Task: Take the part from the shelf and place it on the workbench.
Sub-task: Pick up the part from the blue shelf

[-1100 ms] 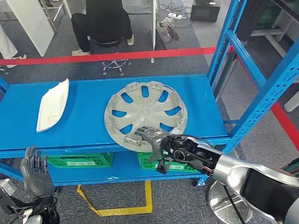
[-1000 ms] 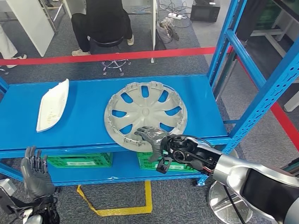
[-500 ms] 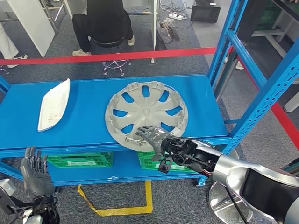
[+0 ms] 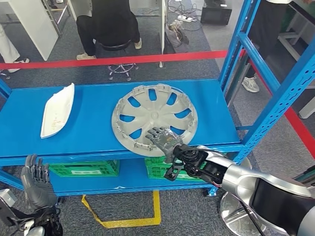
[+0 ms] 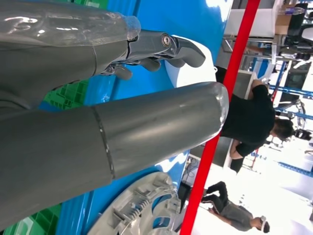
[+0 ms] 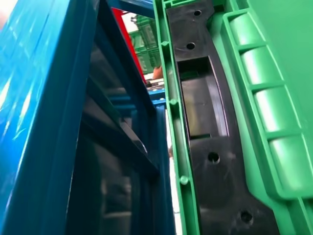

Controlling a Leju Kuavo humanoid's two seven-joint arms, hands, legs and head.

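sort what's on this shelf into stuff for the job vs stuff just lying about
For the job:
hubcap
right hand, resting on the hubcap's near rim
blue shelf

Lying about:
white tray
green crates
left hand, hanging off to the side

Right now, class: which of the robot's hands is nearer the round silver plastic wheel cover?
Right. The right hand rests on the wheel cover's near rim; the left hand hangs below the shelf, apart.

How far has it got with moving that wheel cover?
Nothing is finished: the round silver plastic wheel cover lies on the blue metal shelf. In hand: the right robot hand rests on its near rim, grip unclear. The left robot hand waits open. Left: lifting it and carrying it to the workbench.
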